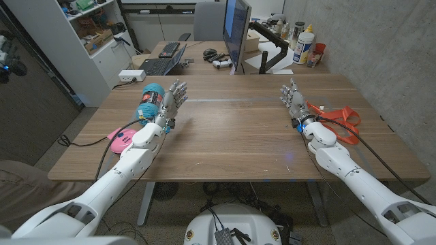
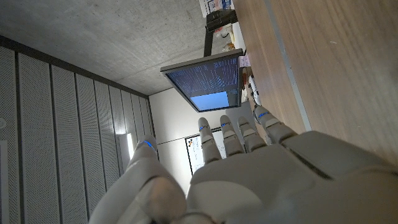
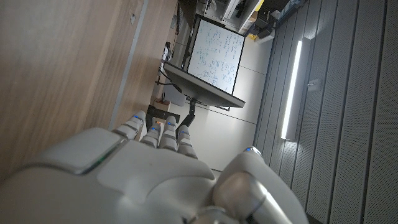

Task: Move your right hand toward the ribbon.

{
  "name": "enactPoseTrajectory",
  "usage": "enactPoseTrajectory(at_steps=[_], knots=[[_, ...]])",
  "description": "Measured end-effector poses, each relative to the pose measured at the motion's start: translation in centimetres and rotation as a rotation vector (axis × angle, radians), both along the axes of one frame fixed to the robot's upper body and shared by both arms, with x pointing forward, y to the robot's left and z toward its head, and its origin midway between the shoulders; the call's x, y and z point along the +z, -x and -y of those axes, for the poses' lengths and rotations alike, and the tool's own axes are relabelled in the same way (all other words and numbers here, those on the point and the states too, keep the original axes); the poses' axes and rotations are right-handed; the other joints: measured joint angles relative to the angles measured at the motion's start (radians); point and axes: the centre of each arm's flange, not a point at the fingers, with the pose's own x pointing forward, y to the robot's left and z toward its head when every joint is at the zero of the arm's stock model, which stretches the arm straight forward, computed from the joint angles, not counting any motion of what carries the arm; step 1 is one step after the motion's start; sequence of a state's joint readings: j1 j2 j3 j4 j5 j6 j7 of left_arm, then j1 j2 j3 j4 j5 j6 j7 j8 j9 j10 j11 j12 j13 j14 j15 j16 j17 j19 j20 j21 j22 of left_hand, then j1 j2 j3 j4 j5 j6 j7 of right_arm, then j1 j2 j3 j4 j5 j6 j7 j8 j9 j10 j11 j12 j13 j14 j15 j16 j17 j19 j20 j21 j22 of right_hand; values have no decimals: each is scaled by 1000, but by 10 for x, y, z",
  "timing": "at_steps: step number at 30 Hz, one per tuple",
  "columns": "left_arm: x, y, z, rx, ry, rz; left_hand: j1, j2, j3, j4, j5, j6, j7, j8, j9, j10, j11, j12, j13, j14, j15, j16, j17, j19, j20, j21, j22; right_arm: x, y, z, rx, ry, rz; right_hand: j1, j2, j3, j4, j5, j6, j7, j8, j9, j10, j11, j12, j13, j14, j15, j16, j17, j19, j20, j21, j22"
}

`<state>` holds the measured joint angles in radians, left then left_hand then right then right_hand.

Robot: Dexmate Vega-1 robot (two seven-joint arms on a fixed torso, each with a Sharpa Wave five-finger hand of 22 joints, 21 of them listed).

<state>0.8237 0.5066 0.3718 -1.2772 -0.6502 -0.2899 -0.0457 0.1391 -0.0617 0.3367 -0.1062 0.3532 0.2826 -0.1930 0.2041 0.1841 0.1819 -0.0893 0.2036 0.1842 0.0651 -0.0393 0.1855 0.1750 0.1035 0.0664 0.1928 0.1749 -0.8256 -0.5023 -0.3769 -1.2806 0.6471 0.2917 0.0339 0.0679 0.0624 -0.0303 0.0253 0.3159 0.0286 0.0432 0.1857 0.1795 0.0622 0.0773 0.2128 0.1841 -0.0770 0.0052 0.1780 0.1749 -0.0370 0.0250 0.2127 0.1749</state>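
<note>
My right hand (image 1: 293, 97) stands over the right part of the wooden table (image 1: 231, 136), fingers (image 1: 291, 89) apart and reaching toward the far edge, holding nothing. In the right wrist view the same hand (image 3: 155, 180) shows its palm, fingers (image 3: 163, 134) extended along the wood grain. The ribbon (image 1: 335, 117), orange-red, lies on the table just to the right of my right hand and wrist, a little nearer than my fingertips; part of it runs close beside my wrist, and a dark cable (image 1: 371, 146) from my forearm crosses over its near part. Nothing else lies between hand and ribbon.

My left hand (image 1: 173, 96) is raised on the left side, likewise spread and empty. Just left of it sits a blue ball of yarn (image 1: 151, 99), and nearer, by my left forearm, a pink object (image 1: 122, 139) at the table's left edge. Beyond the far edge stands a monitor (image 1: 236, 30) on an arm, a keyboard (image 1: 157, 66) to its left, and bottles (image 1: 304, 44) to its right.
</note>
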Motion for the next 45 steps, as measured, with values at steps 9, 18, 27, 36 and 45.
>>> enactPoseTrajectory(at_steps=[9,18,27,36,45], knots=[[2,-3,0,-12,-15,5,0,0,0,0,0,0,0,0,0,0,0,0,0,0,0,0,4,0,0,0,0,4,1,-5,2,14,10,0,0,0,0,0,0,0,0,0,-2,2,0,0,0,0,0,0,0,0,0,0],[0,-3,1,-20,-22,3,0,0,0,0,0,0,0,0,0,0,0,0,0,0,0,0,2,0,0,0,0,5,5,-6,-11,28,7,0,0,0,0,0,-4,3,0,0,-4,3,0,0,0,0,0,0,0,0,0,0],[0,-3,0,-25,-27,7,1,1,4,-4,0,33,22,0,0,10,11,0,0,0,0,0,2,12,-93,0,-2,5,11,-7,-62,78,-2,0,0,0,0,0,-4,3,0,0,-8,7,0,0,-11,0,0,0,0,0,0,0],[2,-2,-2,-32,-38,16,10,1,-3,-11,-6,-22,22,-19,0,-10,13,-4,0,-19,3,-8,2,9,-103,0,-3,5,17,-6,-120,126,-11,5,5,0,0,0,-18,-11,0,0,-24,1,-1,0,-22,0,0,0,-4,-4,-6,0],[4,-2,-1,-47,-62,27,13,-3,-3,-11,-7,-51,32,-23,0,-29,7,-8,0,-30,3,-8,2,-3,-102,-4,-3,7,28,-6,-177,182,-9,5,5,0,0,8,-38,-20,0,0,-48,-16,-16,0,-41,-2,0,0,-16,-2,-10,0]])
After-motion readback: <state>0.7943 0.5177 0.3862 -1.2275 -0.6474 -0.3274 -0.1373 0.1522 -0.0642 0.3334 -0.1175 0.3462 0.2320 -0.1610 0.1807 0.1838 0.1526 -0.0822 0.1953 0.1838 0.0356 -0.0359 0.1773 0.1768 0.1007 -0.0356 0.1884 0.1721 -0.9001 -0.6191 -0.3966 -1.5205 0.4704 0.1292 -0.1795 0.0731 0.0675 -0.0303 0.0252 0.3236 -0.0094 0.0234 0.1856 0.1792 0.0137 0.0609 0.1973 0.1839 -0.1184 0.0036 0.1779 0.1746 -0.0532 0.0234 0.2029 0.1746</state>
